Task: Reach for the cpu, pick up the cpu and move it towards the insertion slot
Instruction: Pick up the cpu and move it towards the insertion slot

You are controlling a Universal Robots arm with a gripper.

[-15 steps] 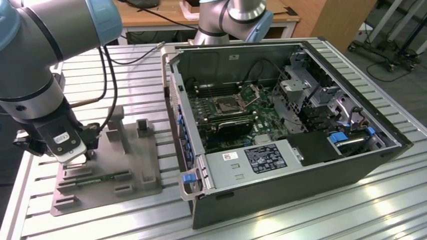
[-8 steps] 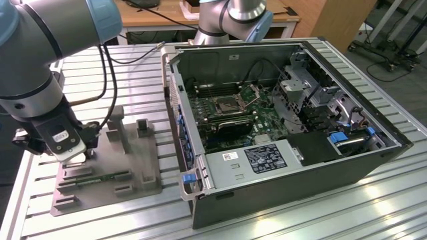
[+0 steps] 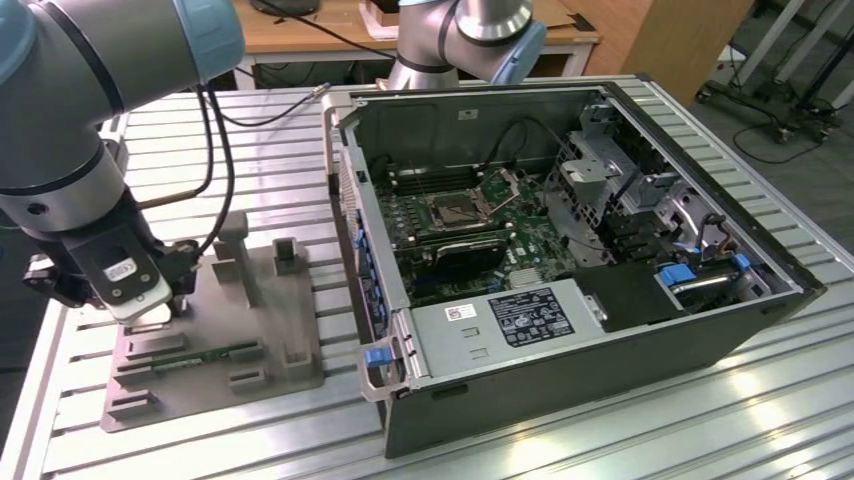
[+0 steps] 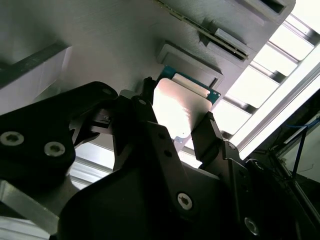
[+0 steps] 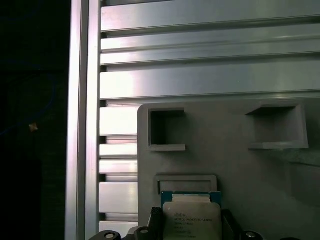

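Observation:
The cpu, a flat square chip with a silvery face and a green-blue rim, sits between the two black fingers of my gripper, which press on its opposite edges. In the first wrist view the cpu lies just over the grey fixture, beside a shallow recess. In the exterior view my gripper is low over the fixture's left end, with the pale cpu under it. The insertion slot, a square metal-framed socket, sits on the motherboard inside the open computer case, well off to the exterior view's right.
The grey fixture carries upright blocks and a memory stick close to my gripper. The open case's wall stands between fixture and socket. A second arm's base rises behind the case. The ribbed aluminium table lies all around.

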